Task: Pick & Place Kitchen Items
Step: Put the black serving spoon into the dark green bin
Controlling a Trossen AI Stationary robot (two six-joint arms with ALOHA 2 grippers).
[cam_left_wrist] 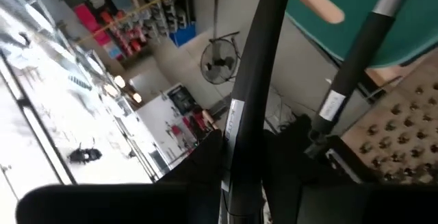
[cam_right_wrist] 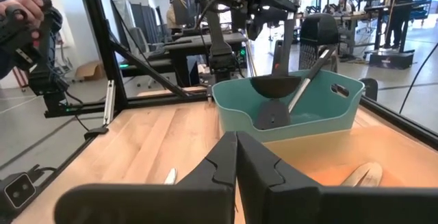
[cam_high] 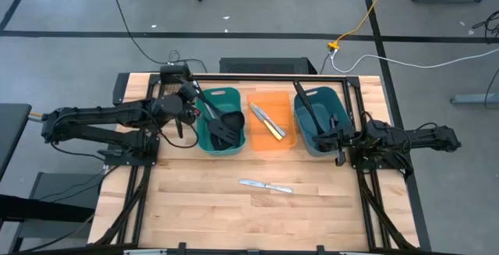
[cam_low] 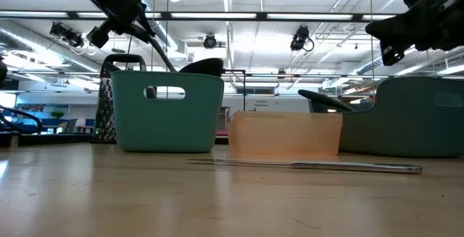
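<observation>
My left gripper (cam_high: pixel 192 97) is over the far left corner of the left teal bin (cam_high: pixel 209 142), shut on a black long-handled utensil (cam_high: pixel 210 111). Its head (cam_high: pixel 227 125) lies among other black utensil heads in that bin. In the low view the handle (cam_low: pixel 156 45) slants down into the bin (cam_low: pixel 167 114). The orange bin (cam_high: pixel 287 99) holds a yellow-handled knife (cam_high: pixel 273 129) and a silver knife (cam_high: pixel 260 112). Another silver knife (cam_high: pixel 265 185) lies flat on the table. My right gripper (cam_high: pixel 339 143) is shut and empty, by the near right corner of the right teal bin (cam_high: pixel 312 142). My left gripper pinches the black utensil's handle (cam_left_wrist: pixel 236 125) between its two fingers, at the handle's upper part, far from the head. The fingers lie across the handle. The utensil slants down from the hold, head lowest, into the left teal bin; whether the head rests there I cannot tell.
The right teal bin holds black utensils (cam_high: pixel 306 103). A metal box grater (cam_low: pixel 109 103) stands left of the left teal bin. A second handle with a silver section (cam_left_wrist: pixel 356 66) shows beside the held one. A person's hand (cam_right_wrist: pixel 27 11) holds a controller beyond the table.
</observation>
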